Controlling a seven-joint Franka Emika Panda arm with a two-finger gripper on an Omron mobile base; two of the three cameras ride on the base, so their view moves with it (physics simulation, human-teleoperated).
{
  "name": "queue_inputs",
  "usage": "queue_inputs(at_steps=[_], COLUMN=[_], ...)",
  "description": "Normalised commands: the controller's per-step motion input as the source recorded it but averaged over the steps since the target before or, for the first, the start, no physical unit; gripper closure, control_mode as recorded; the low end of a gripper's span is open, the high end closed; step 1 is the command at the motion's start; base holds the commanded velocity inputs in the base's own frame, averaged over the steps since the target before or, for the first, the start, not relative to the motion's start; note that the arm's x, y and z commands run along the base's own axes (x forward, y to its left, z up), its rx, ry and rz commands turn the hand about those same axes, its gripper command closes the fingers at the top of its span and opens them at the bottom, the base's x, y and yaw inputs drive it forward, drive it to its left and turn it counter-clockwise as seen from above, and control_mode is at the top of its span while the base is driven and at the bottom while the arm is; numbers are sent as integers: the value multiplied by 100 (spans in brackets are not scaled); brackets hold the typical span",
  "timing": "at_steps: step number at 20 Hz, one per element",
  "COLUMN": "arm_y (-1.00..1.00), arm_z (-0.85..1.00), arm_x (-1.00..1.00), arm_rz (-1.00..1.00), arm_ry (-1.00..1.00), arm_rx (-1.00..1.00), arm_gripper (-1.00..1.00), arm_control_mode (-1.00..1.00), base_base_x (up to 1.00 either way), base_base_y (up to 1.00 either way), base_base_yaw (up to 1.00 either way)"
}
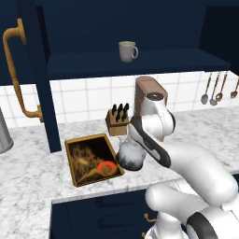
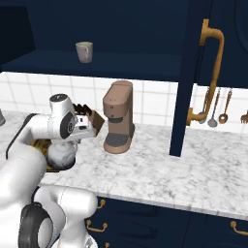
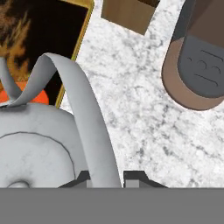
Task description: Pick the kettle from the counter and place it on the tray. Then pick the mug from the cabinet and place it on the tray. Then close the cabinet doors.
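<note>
- Kettle (image 3: 30, 144) hangs below the jaws, which are closed on its arched handle.
- Tray (image 1: 92, 158) lies just beside, toward the kettle's body side.

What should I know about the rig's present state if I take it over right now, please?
Pincer: shut on the kettle's arched handle, seen in the hand view.
Kettle: at the tray's right edge; lifted or touching cannot be told.
Tray: on the counter, in front of the knife block.
Mug: upright on the cabinet shelf.
Cabinet doors: both open.
Done: kettle grasped.
Left: set kettle on tray, move mug to tray, close doors.
</note>
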Motion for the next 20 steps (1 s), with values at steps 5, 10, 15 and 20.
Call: queue_inputs(at_steps=[5, 10, 15, 20], arm_y=[93, 75, 50, 19], arm_z=[2, 3, 4, 0], arm_x=[35, 41, 45, 54], arm_rz=[-11, -17, -16, -9], arm_ry=[0, 0, 2, 2], arm_rx=[-17, -12, -1, 0], arm_gripper=[100, 100, 100, 100], arm_control_mode=[-100, -100, -100, -100], base_base_x=[0, 0, 0, 0], base_base_y=[0, 0, 0, 0], base_base_yaw=[0, 0, 0, 0])
